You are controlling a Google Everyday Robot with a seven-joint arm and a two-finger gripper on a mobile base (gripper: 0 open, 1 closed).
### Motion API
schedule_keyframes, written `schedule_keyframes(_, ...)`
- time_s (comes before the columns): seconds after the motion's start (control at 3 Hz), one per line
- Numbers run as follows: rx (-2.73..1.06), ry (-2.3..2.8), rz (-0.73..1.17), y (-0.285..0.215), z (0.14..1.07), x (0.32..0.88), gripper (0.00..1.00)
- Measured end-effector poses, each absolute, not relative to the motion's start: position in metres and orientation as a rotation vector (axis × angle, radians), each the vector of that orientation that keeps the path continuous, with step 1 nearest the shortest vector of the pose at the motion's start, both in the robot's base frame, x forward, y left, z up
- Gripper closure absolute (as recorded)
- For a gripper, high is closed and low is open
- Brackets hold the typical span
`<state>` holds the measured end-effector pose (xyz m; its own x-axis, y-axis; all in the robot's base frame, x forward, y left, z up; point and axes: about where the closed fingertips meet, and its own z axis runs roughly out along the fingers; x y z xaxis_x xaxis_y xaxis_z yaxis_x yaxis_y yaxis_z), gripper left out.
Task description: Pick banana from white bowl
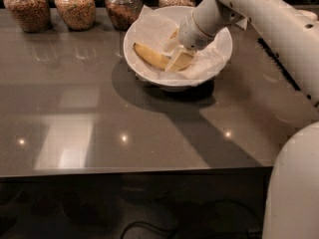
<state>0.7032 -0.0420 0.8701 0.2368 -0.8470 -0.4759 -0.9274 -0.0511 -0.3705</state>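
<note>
**Gripper down in the white bowl, at the banana's end**

Camera view: The gripper [175, 57] is lowered into the white bowl [130, 40], right at the end of the banana [148, 56] that lies nearest it. That end is covered by the gripper, so only the yellow length running away from the gripper toward the picture's left shows, with its far tip close to the bowl's wall. The gripper is part open and not clamped on the fruit; whether it is resting against it cannot be told, since the wrist above blocks the contact.

Crumpled white paper [152, 27] lines the bowl. It rises behind and to the left of the gripper and folds over the rim on the gripper's other side. The arm [259, 14] runs up and away from the gripper to the top right corner, where it is cut off, and it hides part of the bowl's rear rim.

Beyond the gripper and mostly to its left stand four glass jars [75, 6] of brownish contents, their tops cropped by the picture's edge. The one nearest the gripper is partly hidden behind the bowl and paper.

The bowl sits on a dark glossy counter [99, 123] that spreads out in front of the gripper. A pale rounded part of the robot body [294, 193] fills the lower right corner, blurred and cut off.
</note>
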Motion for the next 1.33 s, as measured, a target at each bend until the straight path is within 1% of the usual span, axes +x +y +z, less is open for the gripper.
schedule_keyframes(0.33,-1.91,1.587,0.179,-0.026,0.861,0.72,0.43)
schedule_keyframes(0.67,-1.923,1.597,0.181,-0.023,0.85,0.726,0.43)
schedule_keyframes(1.0,-1.944,1.619,0.194,-0.022,0.835,0.727,0.46)
schedule_keyframes(1.33,-1.948,1.626,0.196,-0.022,0.831,0.727,0.64)
